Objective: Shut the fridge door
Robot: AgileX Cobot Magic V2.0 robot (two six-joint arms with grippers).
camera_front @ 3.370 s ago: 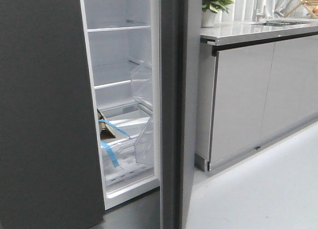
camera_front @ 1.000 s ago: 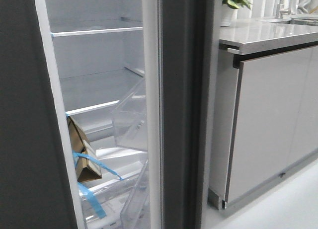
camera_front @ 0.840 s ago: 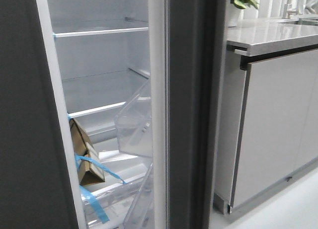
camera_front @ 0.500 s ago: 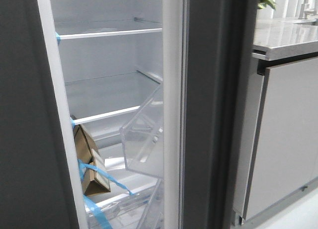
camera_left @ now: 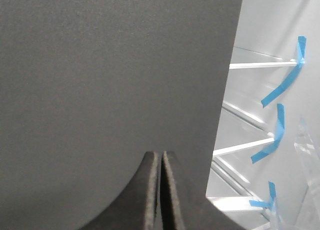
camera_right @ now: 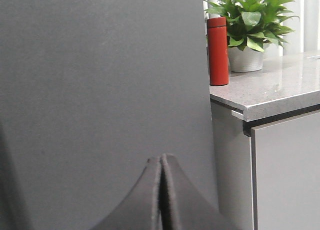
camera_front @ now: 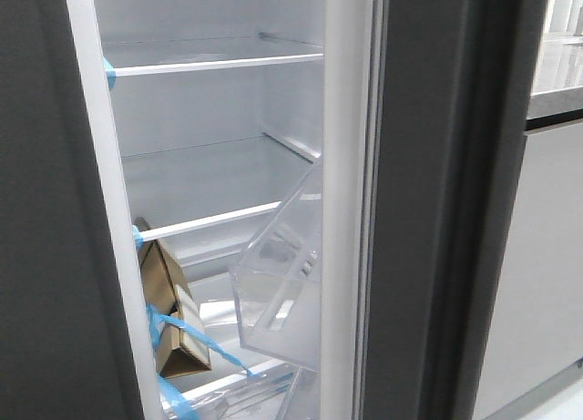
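The fridge door point(camera_front: 428, 201) stands open, edge-on in the front view: dark-grey outer skin, white inner lining point(camera_front: 342, 210) and a clear shelf bin point(camera_front: 278, 292) tilting into the opening. Its dark-grey outer face point(camera_right: 100, 80) fills most of the right wrist view. My right gripper point(camera_right: 161, 157) is shut and empty, its tips close in front of that face. My left gripper point(camera_left: 161, 154) is shut and empty, its tips in front of the other dark-grey panel point(camera_left: 110, 75), near that panel's edge by the opening. Neither gripper shows in the front view.
The other fridge panel point(camera_front: 46, 210) is at the left. Inside the fridge are white shelves point(camera_front: 209, 65), a brown cardboard box point(camera_front: 168, 320) and blue tape strips point(camera_front: 196, 333). A pale cabinet point(camera_front: 537, 274) under a grey counter point(camera_right: 270, 90) with a red bottle point(camera_right: 217, 50) and a potted plant point(camera_right: 247, 20) stands to the right.
The front view has moved closer to the fridge. The door's edge and the bin now look larger and sit further right, and the cabinet has slid towards the right edge.
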